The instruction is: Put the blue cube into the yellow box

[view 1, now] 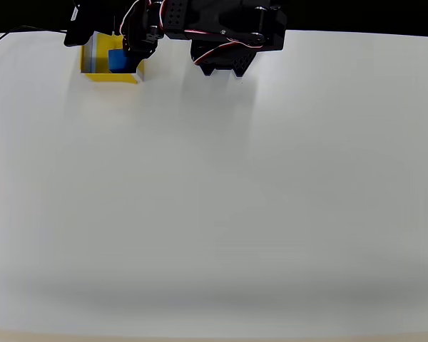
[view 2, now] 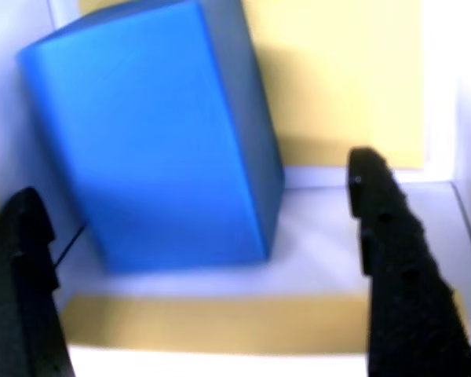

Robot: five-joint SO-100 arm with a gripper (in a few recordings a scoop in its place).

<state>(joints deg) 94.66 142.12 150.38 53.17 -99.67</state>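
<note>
Overhead view: the black arm reached to the far left of the white table [view 1: 214,214].
Yellow box [view 1: 132,76]: stood at the far left, partly under the gripper [view 1: 121,43].
Blue cube [view 1: 118,60]: sat inside the box.
Wrist view: the cube [view 2: 153,133] stood tilted between the black fingers [view 2: 400,267], touching neither.
Jaws: spread apart, holding nothing.
Writing: none could be read.

The overhead view looks straight down on the white table [view 1: 214,214] from afar; the wrist view peers close between the fingers [view 2: 400,259]. Both share the blue cube [view 1: 118,60] in the yellow box [view 1: 114,77].
</note>
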